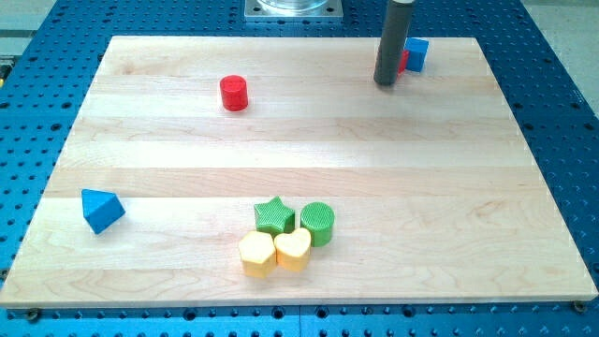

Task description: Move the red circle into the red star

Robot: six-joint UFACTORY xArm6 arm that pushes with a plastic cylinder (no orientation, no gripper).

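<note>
Near the counter's (299, 140) lower left corner lies a blue block (100, 209), wedge-like or triangular in shape, alone and well apart from everything else.

Further right, toward the upper edge and left of centre, stands the red circle (234, 94), a short cylinder with bare wood all around it.

Close to the lower edge, near its middle, four blocks sit packed together. A green star (274, 215) and a green circle (317, 223) form the upper pair, just beside each other. Below them are a yellow block (256, 254) with a roughly hexagonal outline and a yellow heart (293, 249), which appear to touch one another and the green pieces above.

By the upper edge, right of centre, the dark rod comes down to the wood, and my tip (385, 83) rests just to the left of a red block (402, 61). That block is mostly hidden behind the rod, so its shape cannot be told. A blue block (416, 53), cube-like, sits against the red one's right side.

No end effector is fitted, only the rod, so nothing is held. The red circle is well apart from my tip and from the hidden red block.
</note>
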